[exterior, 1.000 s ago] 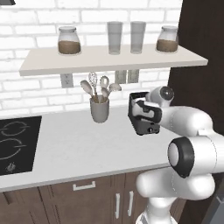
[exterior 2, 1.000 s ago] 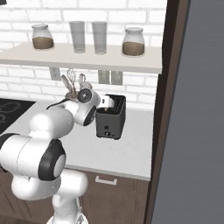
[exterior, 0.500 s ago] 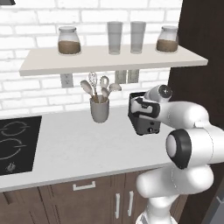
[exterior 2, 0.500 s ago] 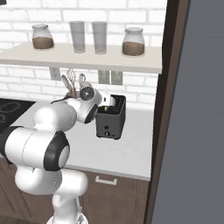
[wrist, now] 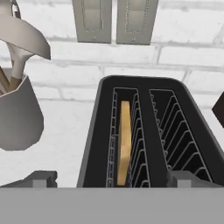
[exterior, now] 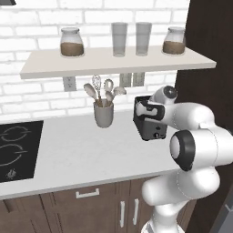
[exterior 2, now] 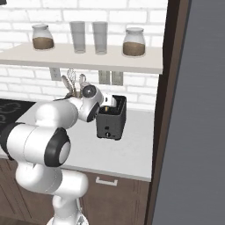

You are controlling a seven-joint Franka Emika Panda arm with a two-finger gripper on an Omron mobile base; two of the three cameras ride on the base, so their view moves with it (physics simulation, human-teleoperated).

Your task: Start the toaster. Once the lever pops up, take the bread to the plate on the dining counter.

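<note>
The black toaster (exterior: 152,129) (exterior 2: 112,121) stands on the white worktop by the dark wall panel. In the hand view I look down into the toaster (wrist: 94,144) and see its two slots. The bread (wrist: 124,140), a pale tan slice, stands on edge in the left slot, and the right slot is empty. My gripper (exterior: 146,110) (exterior 2: 107,102) (wrist: 111,181) hovers just above the toaster's near top edge. It is open, with its fingertips (wrist: 41,178) spread wide to either side and nothing between them. The plate and the dining counter are out of view.
A grey utensil cup (exterior: 103,113) (wrist: 17,113) with spoons stands left of the toaster. A black cooktop (exterior: 16,150) lies at the far left. The shelf (exterior: 113,61) with jars and glasses hangs overhead. A dark tall panel (exterior 2: 165,110) borders the toaster's right side.
The hand has shifted slightly up and over toward the toaster's top, and the elbow has swung along with it. The jaws stay wide apart. The toaster and the bread have not moved.
</note>
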